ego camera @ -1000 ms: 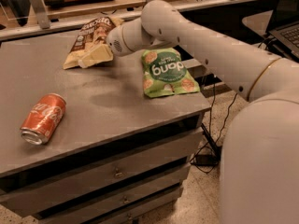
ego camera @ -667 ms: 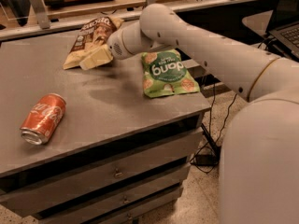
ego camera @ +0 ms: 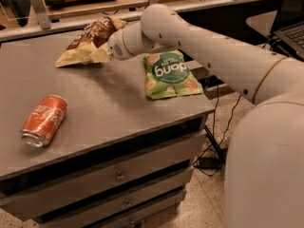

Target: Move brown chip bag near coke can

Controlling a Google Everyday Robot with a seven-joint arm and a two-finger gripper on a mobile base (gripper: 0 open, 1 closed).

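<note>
The brown chip bag (ego camera: 88, 42) lies crumpled at the back left of the grey table (ego camera: 109, 103), dark brown on top with pale tan edges. My gripper (ego camera: 105, 51) is at the bag's right end, pressed into its tan edge, with the white wrist right behind it. The bag's right side is partly hidden by the wrist. The coke can (ego camera: 43, 120) lies on its side near the table's front left corner, silver end toward the front, well apart from the bag.
A green "dang" bag (ego camera: 170, 74) lies flat on the table's right side, under my arm. The table stands on a drawer cabinet (ego camera: 118, 179). A shelf rail (ego camera: 95, 6) runs behind the table. Cables lie on the floor at the right.
My wrist has shifted slightly left and down against the bag. The bag's tan edge looks a little more bunched. The can and green bag have not moved.
</note>
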